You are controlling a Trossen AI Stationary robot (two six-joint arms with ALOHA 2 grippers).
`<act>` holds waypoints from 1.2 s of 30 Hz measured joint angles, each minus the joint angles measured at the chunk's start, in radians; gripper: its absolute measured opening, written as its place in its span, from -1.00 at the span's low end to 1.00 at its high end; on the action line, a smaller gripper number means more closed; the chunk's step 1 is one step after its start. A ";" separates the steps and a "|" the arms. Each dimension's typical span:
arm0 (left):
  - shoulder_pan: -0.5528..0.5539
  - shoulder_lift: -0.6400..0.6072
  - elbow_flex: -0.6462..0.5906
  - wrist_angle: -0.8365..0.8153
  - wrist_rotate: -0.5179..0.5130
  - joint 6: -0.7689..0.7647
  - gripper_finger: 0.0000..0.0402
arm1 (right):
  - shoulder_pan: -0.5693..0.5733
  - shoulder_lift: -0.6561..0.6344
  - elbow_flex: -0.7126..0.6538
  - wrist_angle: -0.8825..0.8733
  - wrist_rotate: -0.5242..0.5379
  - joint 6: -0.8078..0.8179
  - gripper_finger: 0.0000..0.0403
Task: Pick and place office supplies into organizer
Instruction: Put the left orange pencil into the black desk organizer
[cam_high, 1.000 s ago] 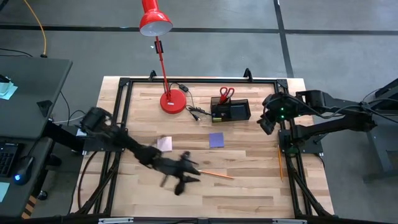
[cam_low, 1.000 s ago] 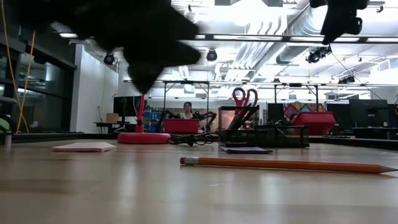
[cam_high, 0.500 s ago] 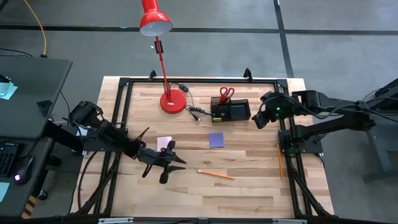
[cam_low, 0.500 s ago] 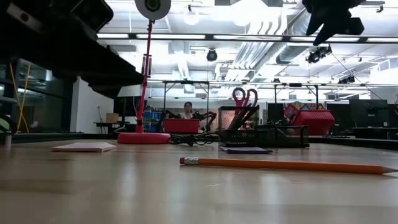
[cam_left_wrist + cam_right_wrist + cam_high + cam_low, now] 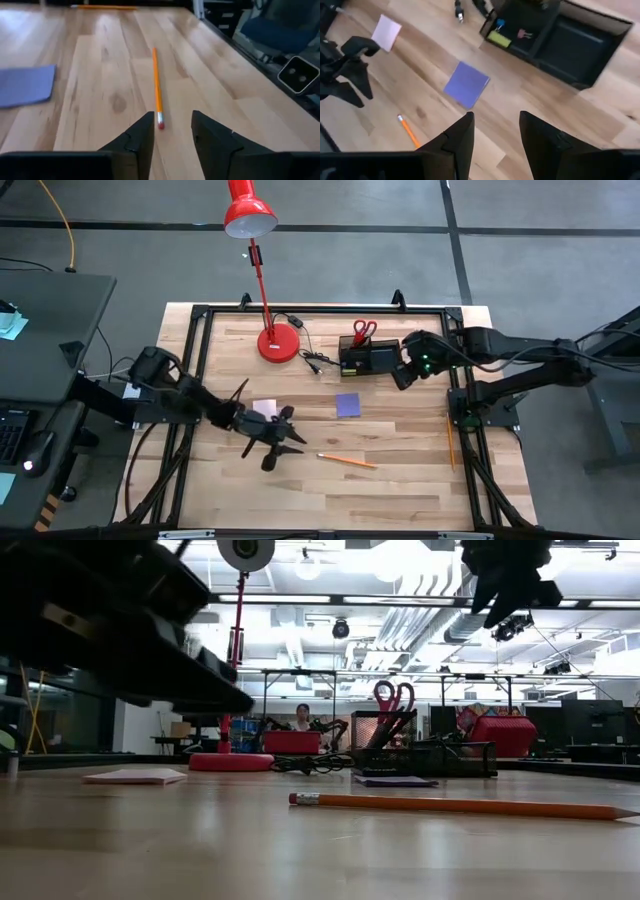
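We start at the organizer (image 5: 371, 359), sitting toward the far edge of the table (image 5: 400, 490), with the red-handled scissors (image 5: 364, 330) standing upright in its back compartment. In the right wrist view we spot a small yellowish piece (image 5: 499, 39) lying in one of its compartments. At about seven o'clock from the organizer, close by, the purple sticky pad (image 5: 348, 404) lies flat on the wood. Farther out at nine o'clock from that one, the pink sticky pad (image 5: 264, 410) lies partly under the left arm. At six o'clock from the purple pad an orange pencil (image 5: 347, 460) lies flat on the wood, and a second pencil (image 5: 451, 438) lies along the right rail. The left gripper (image 5: 283, 442) hangs just beside the first pencil's eraser end, at its nine o'clock, fingers apart and holding nothing. The right gripper (image 5: 403, 376) hovers at the organizer's three o'clock, fingers parted and empty. At the organizer's nine o'clock stands the red lamp (image 5: 278, 343).
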 joint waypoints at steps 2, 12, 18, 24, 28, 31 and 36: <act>0.017 0.020 0.023 0.014 0.013 0.010 -0.34 | 0.000 0.017 0.000 0.008 -0.037 0.003 -0.28; 0.021 0.174 0.136 0.054 0.034 0.016 -0.16 | 0.000 0.074 0.000 0.034 -0.087 0.003 -0.28; 0.022 0.271 0.226 0.111 0.025 0.028 -0.25 | 0.021 0.075 0.000 0.049 -0.074 0.017 -0.28; 0.021 0.355 0.276 0.090 0.066 0.013 -0.29 | 0.054 0.074 0.000 0.054 -0.074 0.045 -0.28; 0.029 0.368 0.281 0.087 0.051 0.016 -0.29 | 0.078 0.074 0.000 0.053 -0.074 0.063 -0.28; 0.035 0.367 0.279 0.072 0.031 0.018 -0.30 | 0.095 0.074 0.000 0.057 -0.064 0.079 -0.28; 0.041 0.367 0.279 0.032 0.021 0.016 -0.31 | 0.120 0.074 0.000 0.060 -0.032 0.082 -0.28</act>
